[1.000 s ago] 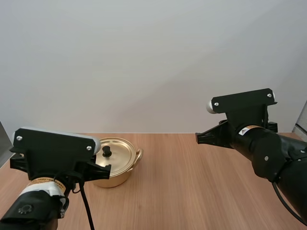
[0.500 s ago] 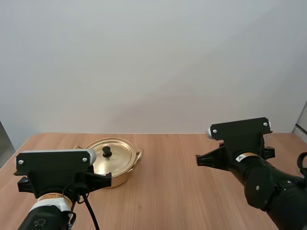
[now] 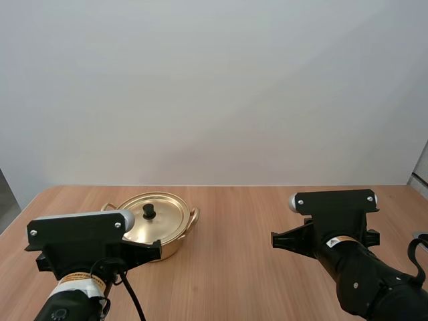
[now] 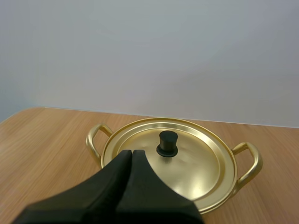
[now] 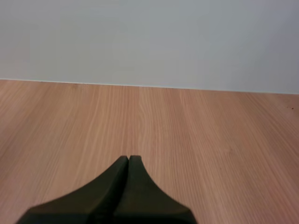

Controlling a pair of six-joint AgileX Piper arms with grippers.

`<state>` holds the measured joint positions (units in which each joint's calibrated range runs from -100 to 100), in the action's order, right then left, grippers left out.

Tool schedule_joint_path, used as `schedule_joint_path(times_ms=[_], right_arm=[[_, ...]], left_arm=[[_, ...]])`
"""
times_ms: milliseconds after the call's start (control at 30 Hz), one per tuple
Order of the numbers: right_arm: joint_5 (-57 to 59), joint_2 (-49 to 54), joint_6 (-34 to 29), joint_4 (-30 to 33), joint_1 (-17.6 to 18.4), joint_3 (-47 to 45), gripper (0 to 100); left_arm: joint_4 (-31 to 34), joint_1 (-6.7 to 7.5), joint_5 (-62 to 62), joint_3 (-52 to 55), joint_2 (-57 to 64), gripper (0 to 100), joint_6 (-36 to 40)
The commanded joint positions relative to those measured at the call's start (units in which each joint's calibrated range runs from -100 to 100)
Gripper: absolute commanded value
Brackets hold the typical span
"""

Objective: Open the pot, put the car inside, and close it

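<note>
The gold pot [image 3: 174,246] stands on the left part of the wooden table [image 3: 254,221], its lid [image 4: 196,163] on with the black knob [image 4: 167,143] upright. The left hand [image 4: 131,151] hangs just before the pot, fingers pressed together on nothing and tips towards the lid. The right hand [image 5: 128,157], also closed and empty, hangs over the table well apart from the pot.

The lidded gold pot [image 3: 167,231] stands just ahead of the left gripper [image 4: 131,153] (its black knob [image 4: 167,143] nearest the tips); ahead of the right gripper [image 5: 128,158] the wooden table [image 5: 187,121] lies open to its far edge.
</note>
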<state>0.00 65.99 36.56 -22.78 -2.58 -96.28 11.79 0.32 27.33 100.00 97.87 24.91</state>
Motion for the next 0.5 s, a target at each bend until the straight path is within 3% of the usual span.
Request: schedule_joint_path(times_ms=[0,100,200,467], right_arm=[[0.0,0.0,0.0,0.0,0.0,0.0,0],[-2.7,0.0,0.0,0.2,0.0,-1.3,0],[-14.1,0.0,0.0,1.6,0.1,-3.7,0],[-18.5,0.0,-2.8,1.7,0.1,-3.7,0]], left_arm=[[-0.5,-0.02,0.0,0.0,0.0,0,-1.1],[-0.5,-0.02,0.0,0.0,0.0,0,-1.3],[0.2,-0.02,0.0,0.0,0.0,0,-1.4],[2.6,-0.02,-1.4,0.0,0.0,0,-7.6]])
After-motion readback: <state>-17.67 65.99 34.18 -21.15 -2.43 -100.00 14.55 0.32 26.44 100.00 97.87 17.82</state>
